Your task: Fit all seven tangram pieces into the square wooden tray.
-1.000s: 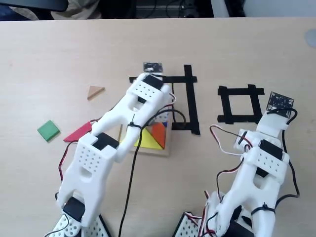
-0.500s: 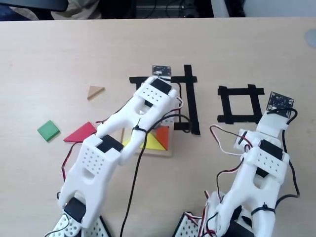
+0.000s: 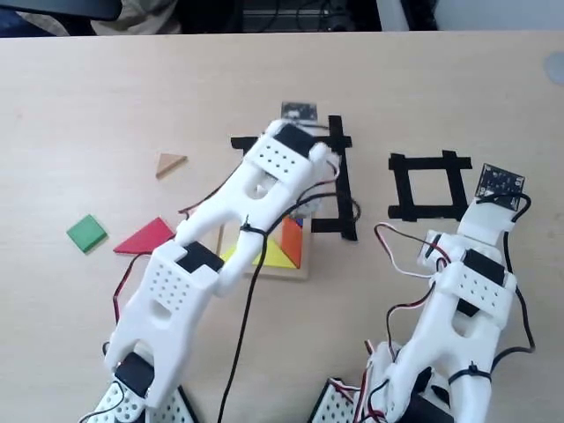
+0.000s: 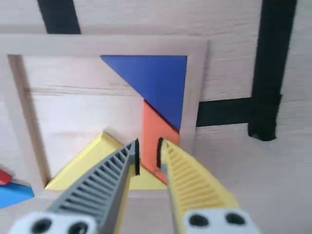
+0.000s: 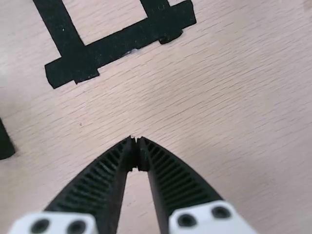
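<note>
Left gripper (image 4: 148, 152) over orange piece (image 4: 157, 127)
My jaws slightly apart; right gripper (image 5: 135, 142) closed, empty. Thin stiff wood (light, slick): I'd pinch edges.

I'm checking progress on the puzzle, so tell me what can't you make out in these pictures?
- High view: the left arm hides most of the tray, so pieces inside can't be counted there.
- Left wrist view: a light blue piece is cut off by the edge; its shape is unclear.
- Left wrist view: whether the left gripper touches the orange piece can't be told.
</note>
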Robot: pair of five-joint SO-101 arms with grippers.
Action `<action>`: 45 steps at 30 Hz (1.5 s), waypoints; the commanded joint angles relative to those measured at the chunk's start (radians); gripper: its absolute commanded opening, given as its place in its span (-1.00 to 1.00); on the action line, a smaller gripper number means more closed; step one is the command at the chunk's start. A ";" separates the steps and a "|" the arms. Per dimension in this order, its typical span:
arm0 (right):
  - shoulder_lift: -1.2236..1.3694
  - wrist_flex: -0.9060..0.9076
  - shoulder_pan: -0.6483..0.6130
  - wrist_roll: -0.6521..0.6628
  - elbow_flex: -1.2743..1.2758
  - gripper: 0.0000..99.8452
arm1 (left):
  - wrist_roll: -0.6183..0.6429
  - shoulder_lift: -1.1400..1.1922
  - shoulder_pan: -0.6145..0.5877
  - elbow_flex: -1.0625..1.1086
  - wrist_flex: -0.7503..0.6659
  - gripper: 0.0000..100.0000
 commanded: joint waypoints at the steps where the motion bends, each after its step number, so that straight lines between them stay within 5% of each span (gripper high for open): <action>1: 0.005 -0.017 -0.015 0.009 -0.008 -0.98 | -0.110 -0.018 -0.035 -0.317 0.149 -0.69; 8: 0.004 0.083 -0.054 0.000 -0.105 -0.98 | -0.284 -0.390 -0.200 -0.286 0.141 -0.70; 13: 0.004 0.290 -0.226 -0.009 -0.254 -0.98 | -0.391 -0.715 -0.335 -0.127 0.141 -0.70; 22: 0.005 0.437 -0.586 -0.133 -0.476 -0.98 | -0.540 -1.007 -0.846 0.469 0.120 -0.70; 29: 0.203 0.445 -0.819 -0.141 -0.578 -0.80 | -0.560 -1.115 -1.167 1.069 -0.222 -0.70; 37: 0.642 0.572 -0.844 -0.307 -0.934 -0.79 | -0.585 -1.373 -1.193 1.598 -0.496 -0.70; 45: 0.766 0.572 -0.918 -0.407 -0.997 -0.54 | -0.557 -1.465 -1.194 1.796 -0.646 -0.70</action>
